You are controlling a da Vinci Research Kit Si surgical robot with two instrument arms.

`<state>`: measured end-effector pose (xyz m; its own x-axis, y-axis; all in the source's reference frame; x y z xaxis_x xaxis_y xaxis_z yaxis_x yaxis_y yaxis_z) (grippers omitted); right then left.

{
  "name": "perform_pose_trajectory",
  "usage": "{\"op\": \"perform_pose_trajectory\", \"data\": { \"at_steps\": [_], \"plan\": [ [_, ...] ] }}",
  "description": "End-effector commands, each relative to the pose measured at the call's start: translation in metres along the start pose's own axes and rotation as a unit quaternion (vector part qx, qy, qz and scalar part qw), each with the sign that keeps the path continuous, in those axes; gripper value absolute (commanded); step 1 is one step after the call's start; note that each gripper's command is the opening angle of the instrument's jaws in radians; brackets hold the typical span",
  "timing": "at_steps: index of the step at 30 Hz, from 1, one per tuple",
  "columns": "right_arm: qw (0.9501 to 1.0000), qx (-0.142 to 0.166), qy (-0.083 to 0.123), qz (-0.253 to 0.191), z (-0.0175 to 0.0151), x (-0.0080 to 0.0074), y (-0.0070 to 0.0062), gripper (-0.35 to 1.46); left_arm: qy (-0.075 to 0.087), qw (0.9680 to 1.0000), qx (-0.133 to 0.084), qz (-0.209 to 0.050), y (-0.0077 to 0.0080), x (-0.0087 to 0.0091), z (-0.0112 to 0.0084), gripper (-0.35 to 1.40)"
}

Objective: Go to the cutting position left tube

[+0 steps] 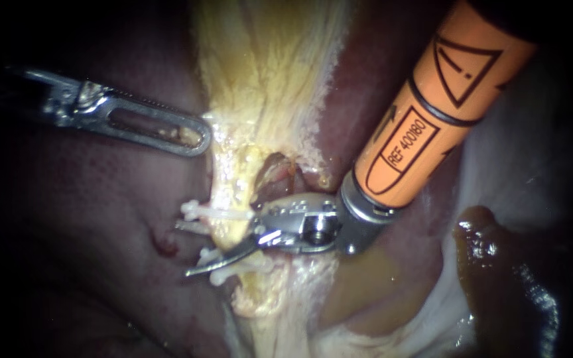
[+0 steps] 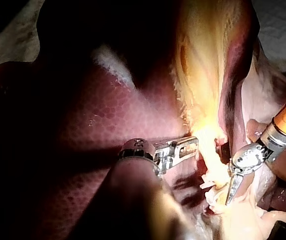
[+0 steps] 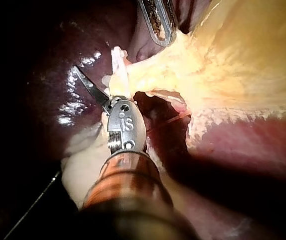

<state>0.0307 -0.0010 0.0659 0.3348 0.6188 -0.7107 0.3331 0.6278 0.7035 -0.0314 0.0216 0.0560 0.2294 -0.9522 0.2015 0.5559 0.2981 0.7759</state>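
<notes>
Yellow fatty tissue (image 1: 260,73) runs down the middle of the endoscope view. The left tube (image 1: 232,229) lies in its lower stretch, just below centre, and carries white clips (image 1: 210,211) above and below a bare stretch. Our right instrument (image 1: 200,252) enters from the upper right with its blades parted at that stretch and gripping nothing. One curved blade crosses in front of the tube and points to the lower left. We take the grey tip on the tube's left side for the other blade. We judge the approach all but finished. What is left is to make sure the tube sits squarely between the blades, clear of both clips. Our left instrument (image 1: 197,136), at the upper left, has its jaws clamped on the fatty tissue's edge, above the liver (image 1: 87,219).
</notes>
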Motion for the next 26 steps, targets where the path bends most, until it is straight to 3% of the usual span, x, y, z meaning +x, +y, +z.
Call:
{"op": "perform_pose_trajectory", "data": {
  "at_steps": [1, 8, 26],
  "plan": [
    [1.0000, 0.002, 0.001, 0.000, 0.0000, 0.0003, -0.0003, 1.26, 0.000, 1.0000, 0.001, 0.000, 0.0000, 0.0000, -0.0001, -0.35],
    [0.9999, 0.006, 0.011, 0.003, -0.0008, 0.0018, -0.0010, 1.26, 0.000, 1.0000, 0.001, 0.000, 0.0000, 0.0000, -0.0001, -0.35],
    [0.9999, 0.006, 0.011, 0.003, -0.0010, 0.0016, -0.0006, 1.25, 0.000, 1.0000, 0.001, 0.000, 0.0000, 0.0000, -0.0001, -0.35]
  ]
}}
